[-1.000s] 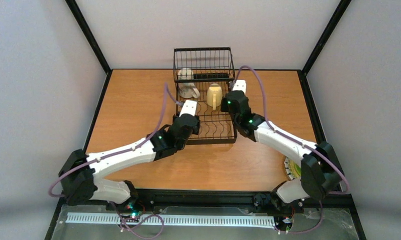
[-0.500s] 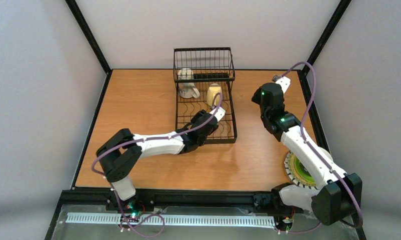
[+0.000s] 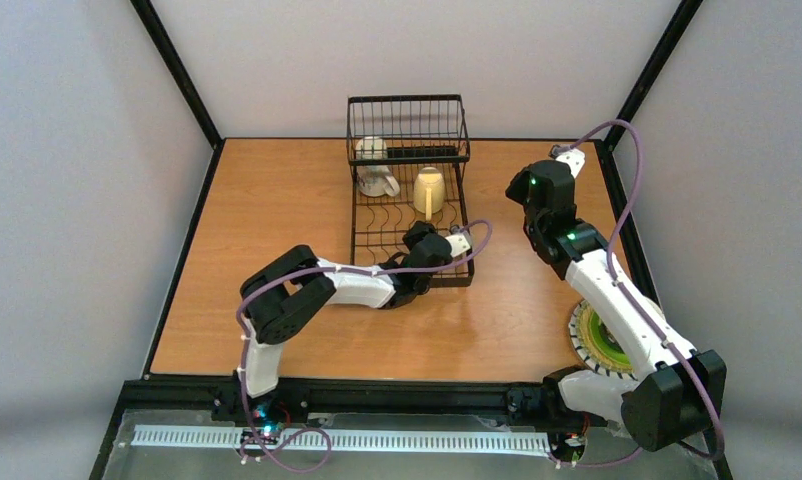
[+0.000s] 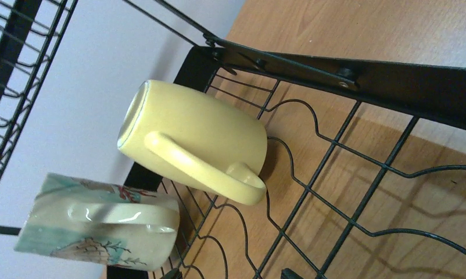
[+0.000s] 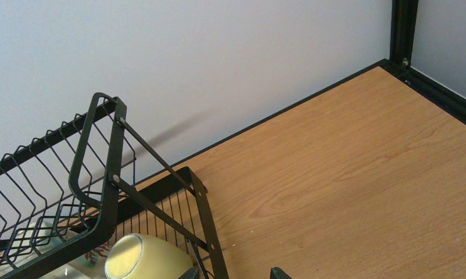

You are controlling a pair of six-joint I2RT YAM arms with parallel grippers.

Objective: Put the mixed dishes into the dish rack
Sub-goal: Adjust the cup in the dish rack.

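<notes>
The black wire dish rack (image 3: 409, 185) stands at the back middle of the table. In its tray stand a white patterned mug (image 3: 375, 178) and a cream-yellow mug (image 3: 428, 192). The left wrist view shows the yellow mug (image 4: 196, 136) and the patterned mug (image 4: 97, 229) over the curved slot wires. My left gripper (image 3: 465, 242) hovers at the rack's front right corner, open and empty (image 4: 230, 274). Back right of the rack, my right gripper (image 3: 572, 157) is raised, open and holding nothing (image 5: 233, 273). A lime-green plate (image 3: 605, 340) lies on a white plate (image 3: 577, 335), partly hidden by my right arm.
The rack's tall basket section (image 5: 97, 174) rises at the left of the right wrist view, with the yellow mug (image 5: 143, 258) below it. Black frame posts (image 3: 177, 70) border the table. Bare wood (image 3: 267, 210) lies left of the rack.
My right arm has pulled back from the rack to the back right, uncovering the plates. My left gripper has swung rightward along the rack's front. Both mugs stay put.
</notes>
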